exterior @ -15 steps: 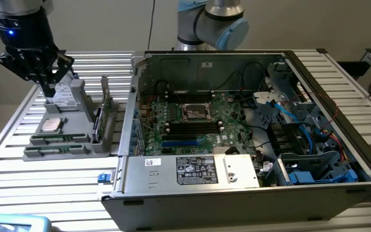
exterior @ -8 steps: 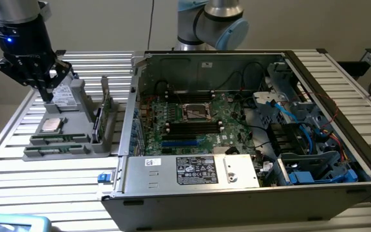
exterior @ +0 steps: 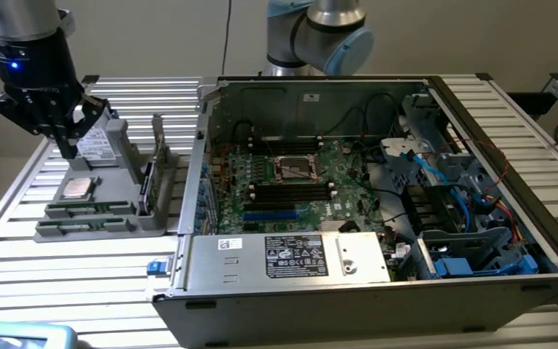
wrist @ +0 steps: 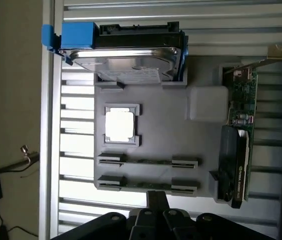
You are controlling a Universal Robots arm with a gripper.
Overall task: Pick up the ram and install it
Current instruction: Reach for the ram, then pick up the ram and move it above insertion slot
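Hovering over tray (exterior: 107,190), gripper (exterior: 67,150) closed on nothing, fingers together — ram (wrist: 148,161) unpicked; likely needs alignment along its thin edge.

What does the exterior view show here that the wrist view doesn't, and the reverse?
Exterior view: the open computer case, its motherboard and the arm joint behind it. Wrist view: the blue bracket on the hard drive. Both: the gripper over the grey tray, two ram sticks in its slots, the processor and the expansion card.
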